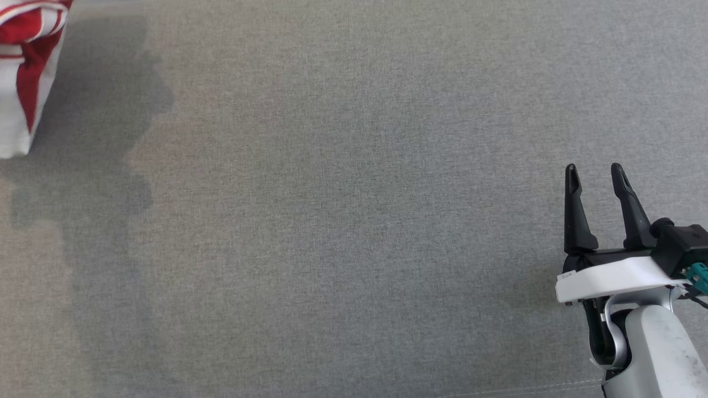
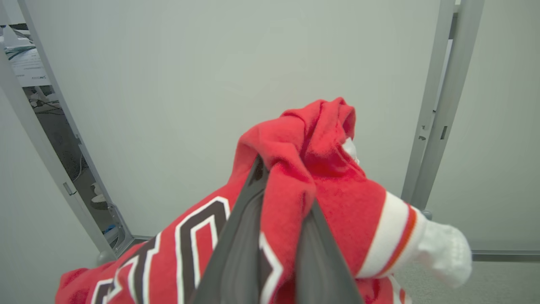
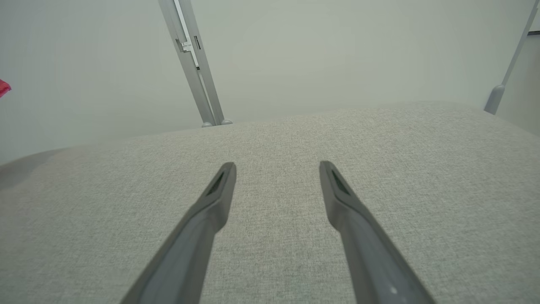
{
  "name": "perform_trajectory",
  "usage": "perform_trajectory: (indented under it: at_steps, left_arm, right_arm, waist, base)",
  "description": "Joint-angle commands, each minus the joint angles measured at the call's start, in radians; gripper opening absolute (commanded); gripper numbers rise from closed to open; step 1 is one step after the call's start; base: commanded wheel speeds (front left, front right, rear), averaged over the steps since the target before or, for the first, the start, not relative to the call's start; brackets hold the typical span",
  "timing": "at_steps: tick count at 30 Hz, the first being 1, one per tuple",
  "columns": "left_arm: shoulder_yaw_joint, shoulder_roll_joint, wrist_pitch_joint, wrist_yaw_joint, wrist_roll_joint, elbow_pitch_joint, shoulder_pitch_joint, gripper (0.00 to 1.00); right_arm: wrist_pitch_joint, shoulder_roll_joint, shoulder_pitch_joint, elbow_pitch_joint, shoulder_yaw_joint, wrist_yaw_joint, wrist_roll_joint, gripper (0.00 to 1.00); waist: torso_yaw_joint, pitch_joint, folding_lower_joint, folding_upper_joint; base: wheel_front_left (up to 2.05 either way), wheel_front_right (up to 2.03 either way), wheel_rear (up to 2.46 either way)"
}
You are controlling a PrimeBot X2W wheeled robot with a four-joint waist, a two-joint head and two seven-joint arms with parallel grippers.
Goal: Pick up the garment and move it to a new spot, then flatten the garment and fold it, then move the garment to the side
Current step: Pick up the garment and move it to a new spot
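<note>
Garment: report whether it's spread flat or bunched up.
Bunched: the garment hangs crumpled, clamped between the fingers of the left gripper.

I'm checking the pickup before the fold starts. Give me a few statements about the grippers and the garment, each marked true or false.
1. The left gripper is shut on the garment. True.
2. The right gripper is shut on cloth. False: its jaws stand open with nothing between them.
3. The garment is red and white with dark lettering. True.
4. The garment lies flat in the middle of the grey surface. False: it is bunched in the left gripper, at the head view's upper left edge.
</note>
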Motion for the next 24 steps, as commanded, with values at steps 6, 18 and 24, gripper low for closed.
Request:
perform_trajectory:
  at_steps: [6, 18, 24]
  left_arm:
    - [-0.081, -0.048, 0.053, -0.002, 0.003, -0.197, -0.060, 0.00]
    - [-0.217, -0.200, 0.159, 0.011, -0.035, -0.439, -0.037, 0.00]
    - [-0.274, -0.259, 0.158, 0.019, -0.047, -0.428, 0.071, 0.00]
  right_arm:
    - [-0.003, 0.019, 0.024, 0.014, 0.002, 0.000, 0.014, 1.00]
    - [-0.003, 0.039, 0.020, 0.027, 0.024, 0.000, 0.042, 1.00]
    - [-0.003, 0.041, 0.023, 0.030, 0.042, 0.000, 0.070, 1.00]
  waist:
    - [-0.045, -0.073, 0.0000, 0.0000]
    - [-0.188, -0.074, 0.0000, 0.0000]
    - [-0.241, -0.057, 0.0000, 0.0000]
  base:
    - [0.00, 0.00, 0.00]
    - [0.00, 0.00, 0.00]
    - [0.00, 0.00, 0.00]
